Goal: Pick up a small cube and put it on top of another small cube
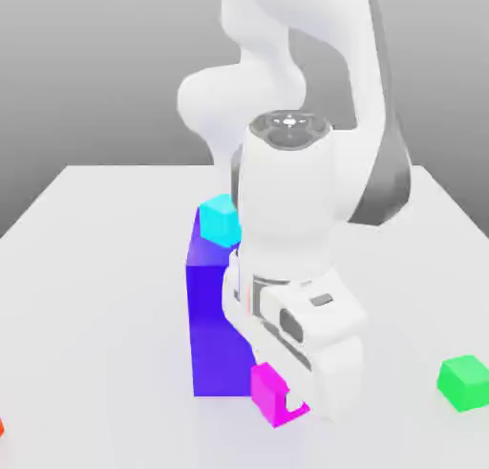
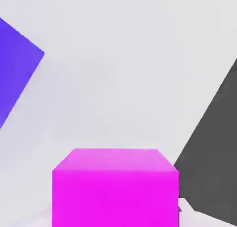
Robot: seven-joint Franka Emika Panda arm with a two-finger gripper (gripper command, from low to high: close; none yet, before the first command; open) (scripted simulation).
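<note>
End effector [image 1: 291, 400]: you see it low over the tabletop at the front of the scene, pointing down, its fingers drawn together on the small magenta cube.
Small magenta cube [image 1: 278, 394]: it sits between the fingers at the tip of the end effector, just beside the front lower corner of the blue-violet block; in the hand view the cube [image 2: 115, 187] lies directly ahead of the camera, one flat face toward you. Whether it rests on the tabletop or is lifted clear, you cannot tell.
Blue-violet block [image 1: 218, 324]: tall, upright, immediately next to the end effector on the exterior view's left, partly hidden by the white hand; in the hand view one corner of it [image 2: 16, 64] shows off to one side of the cube.
Green cube [image 1: 465, 381]: on the tabletop, well apart from the end effector toward the exterior view's right.
Cyan cube [image 1: 219, 221]: on top of the blue-violet block, above and behind the end effector.
Arm [image 1: 287, 142]: white, rising behind and above the end effector, bent over the block.
Tabletop [image 1: 105, 295]: pale, flat, bearing the blocks and cubes.
</note>
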